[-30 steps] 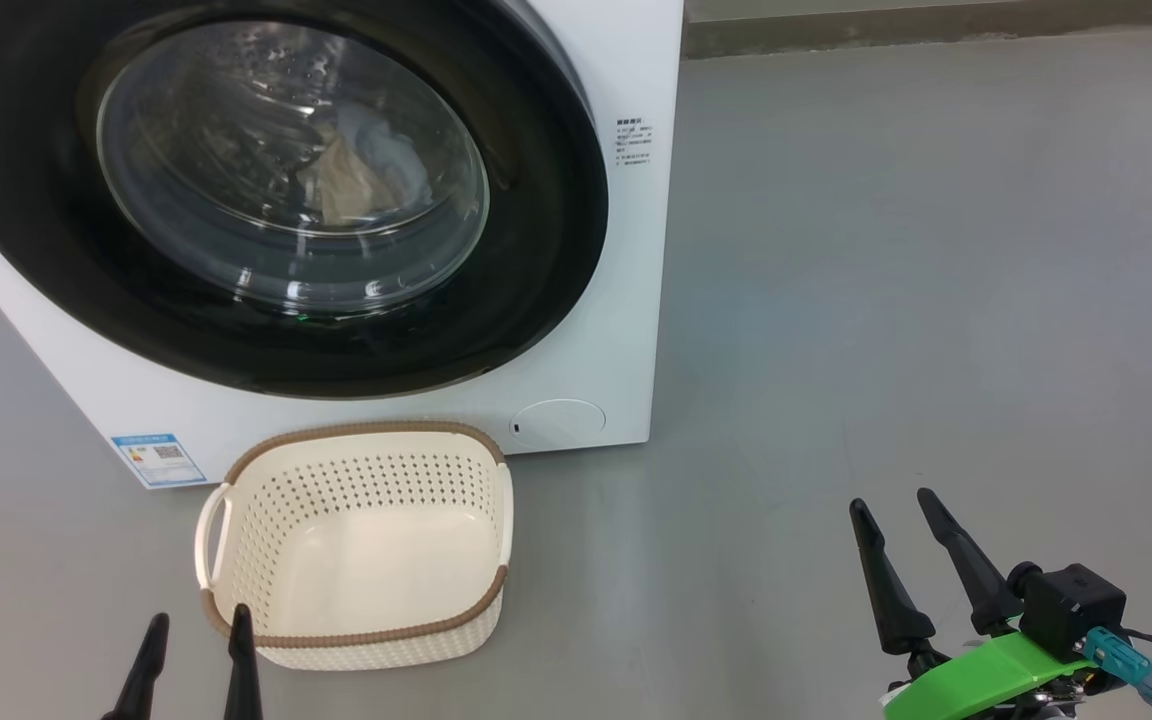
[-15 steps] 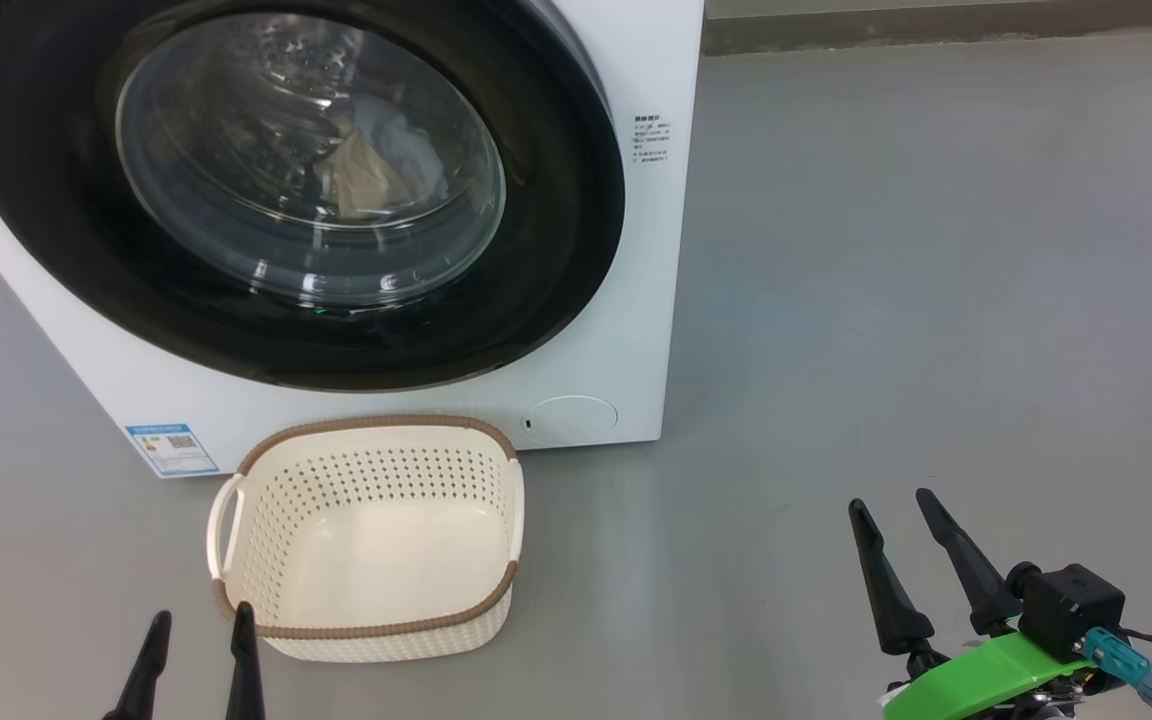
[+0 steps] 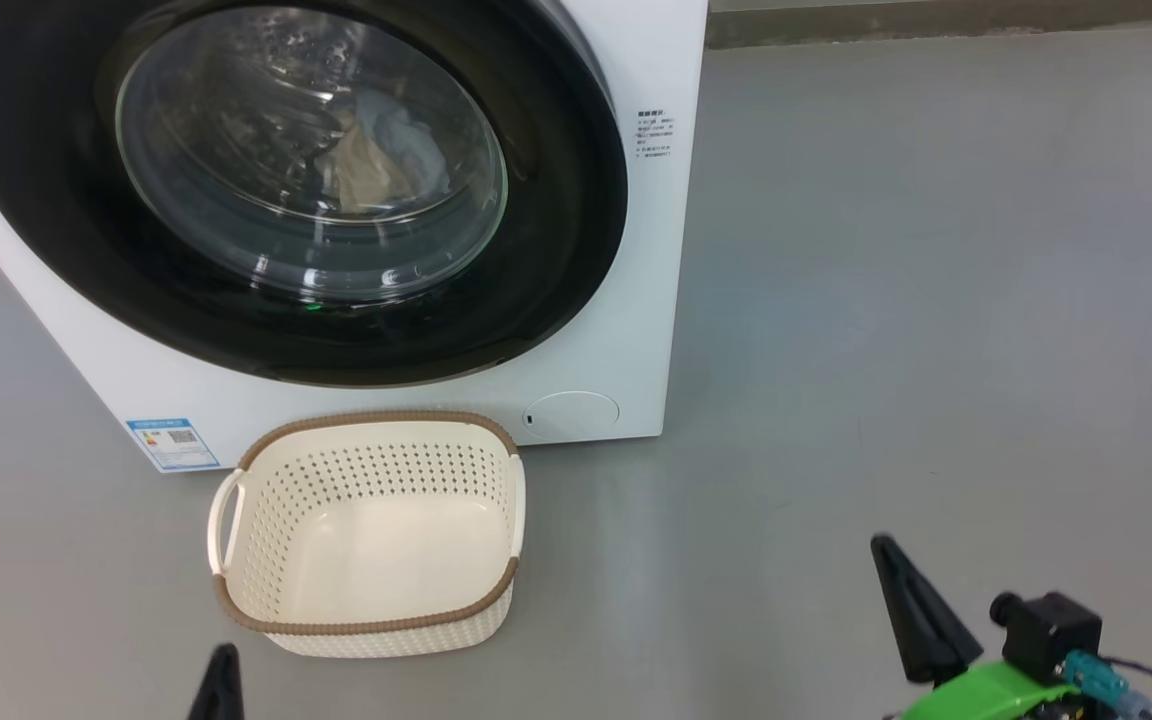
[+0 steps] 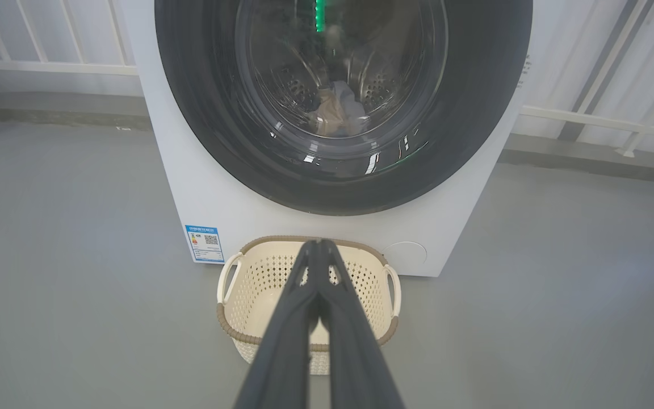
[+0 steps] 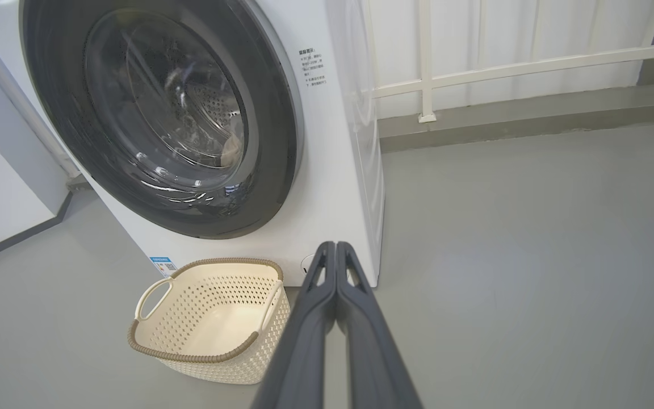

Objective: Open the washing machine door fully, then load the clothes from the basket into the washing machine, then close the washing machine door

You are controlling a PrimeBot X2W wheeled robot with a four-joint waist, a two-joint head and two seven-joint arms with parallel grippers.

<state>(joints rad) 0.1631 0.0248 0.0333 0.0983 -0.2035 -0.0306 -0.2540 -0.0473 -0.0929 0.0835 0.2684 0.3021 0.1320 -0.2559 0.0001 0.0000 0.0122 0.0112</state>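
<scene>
The left jaws are pressing fully together and are grasping nothing. In the left wrist view their two long dark fingers (image 4: 287,335) are meeting at the tips, with the basket (image 4: 230,326) showing behind them. The right jaws are also clenching on nothing, their fingers (image 5: 304,341) lying side by side and pointing toward the lower right corner of the washing machine (image 5: 338,187).

In the head view one dark tip of the left jaws is rising from the bottom edge, near the closest left corner of the basket but apart from it. The right jaws are rising at the lower right, well apart from the basket, over the grey floor (image 3: 936,300). A green part (image 3: 976,690) is sitting at the right wrist.

The washing machine is standing on the floor, and the door (image 3: 576,230), with its wide black rim, is lying closed against the white front. Behind the glass the clothes (image 3: 366,170) are resting inside the drum; a cream-beige piece and a light blue piece are showing. The basket is standing on the floor just in front of the machine, below the door, and its pale bottom is showing. A blue label (image 3: 173,443) is sitting at the lower left of the front, and a round cap (image 3: 571,413) at the lower right.
</scene>
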